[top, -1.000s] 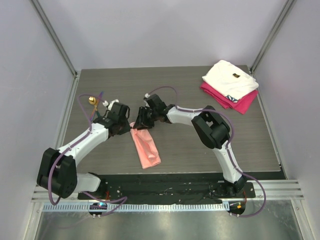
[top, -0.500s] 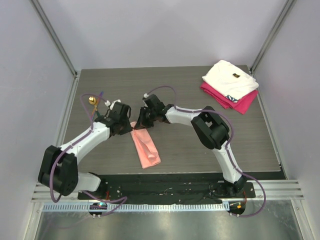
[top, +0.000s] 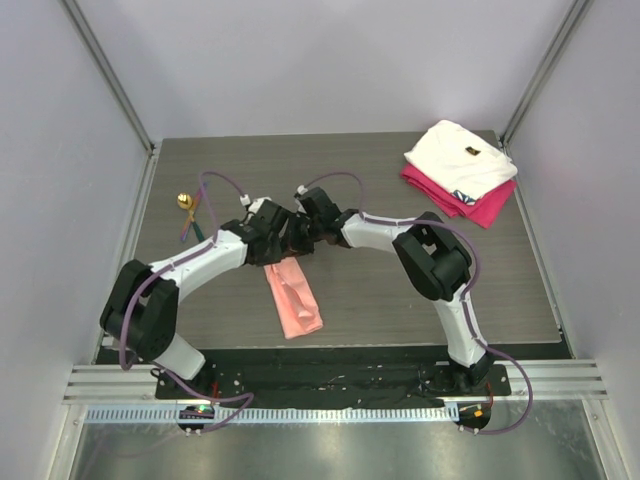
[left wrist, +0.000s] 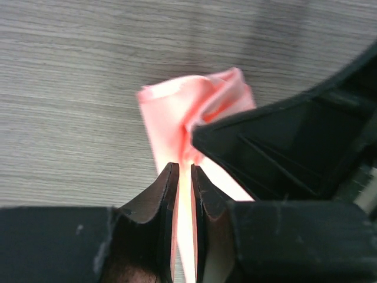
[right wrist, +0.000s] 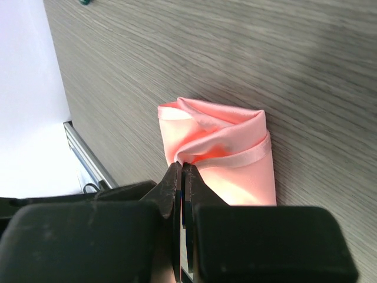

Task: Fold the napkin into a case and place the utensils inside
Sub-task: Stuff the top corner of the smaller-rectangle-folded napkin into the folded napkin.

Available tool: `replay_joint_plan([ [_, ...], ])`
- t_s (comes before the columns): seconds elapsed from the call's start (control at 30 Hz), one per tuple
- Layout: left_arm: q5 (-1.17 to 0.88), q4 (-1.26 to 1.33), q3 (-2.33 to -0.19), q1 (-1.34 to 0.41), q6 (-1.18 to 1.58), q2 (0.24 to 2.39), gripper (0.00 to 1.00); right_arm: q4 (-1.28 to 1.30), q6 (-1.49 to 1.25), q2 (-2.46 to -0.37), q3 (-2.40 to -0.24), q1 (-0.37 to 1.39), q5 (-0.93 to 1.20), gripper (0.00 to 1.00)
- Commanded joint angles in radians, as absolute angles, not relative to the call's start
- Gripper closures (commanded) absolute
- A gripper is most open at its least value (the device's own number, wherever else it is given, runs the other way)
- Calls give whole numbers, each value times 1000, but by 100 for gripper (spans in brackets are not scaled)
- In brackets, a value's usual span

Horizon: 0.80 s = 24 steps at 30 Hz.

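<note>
Several utensils (top: pixel 186 204) are seen at the far left of the desk (top: pixel 400 300), well apart from the work; a gold bowl is made out, and the slim handles are too small to be told apart. Toward the middle, the left fingers (left wrist: pixel 169 183) are closed to a narrow slit with pink cloth showing in it, so the napkin (top: pixel 293 298) is judged to be not yet pinched by them at its far end. Just beside them, the right fingers (right wrist: pixel 174 177) are shut tight on a raised fold of the same end. At the far right corner a white cloth (top: pixel 460 158) is stacked on a magenta cloth (top: pixel 478 208), and neither is involved.

Trouble is most likely to be caused by the cloth itself. Because it is thin and glossy, it could be slipped out of the left pinch, where little fabric appears to be caught. If only the upper layer is held on the right, the layers could be pulled apart and the fold undone. With both grippers so close together, the cloth could also be bunched or twisted instead of being laid flat.

The napkin is seen as a narrow salmon-pink strip, lying between the arms and running toward the near edge. Its far end is puckered and lifted, a rolled hem is visible there, and a soft sheen is shown along the creases.
</note>
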<state>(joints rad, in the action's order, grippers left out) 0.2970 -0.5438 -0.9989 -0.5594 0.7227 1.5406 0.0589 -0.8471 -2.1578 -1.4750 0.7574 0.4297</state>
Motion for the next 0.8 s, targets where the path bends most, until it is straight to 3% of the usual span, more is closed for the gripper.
replay_joint_plan([
  [0.0, 390, -571, -1025, -566, 709, 1558, 82, 14, -864, -2074, -1442, 744, 442, 99],
  [0.33, 410, -531, -1012, -600, 695, 1566, 85, -23, -887, -2062, -1397, 726, 456, 99],
  [0.7, 298, -459, -1005, -592, 758, 1519, 84, -25, -876, -1982, -1327, 715, 469, 99],
  [0.77, 276, -445, -1015, -589, 749, 1540, 88, -31, -877, -1973, -1313, 710, 479, 99],
])
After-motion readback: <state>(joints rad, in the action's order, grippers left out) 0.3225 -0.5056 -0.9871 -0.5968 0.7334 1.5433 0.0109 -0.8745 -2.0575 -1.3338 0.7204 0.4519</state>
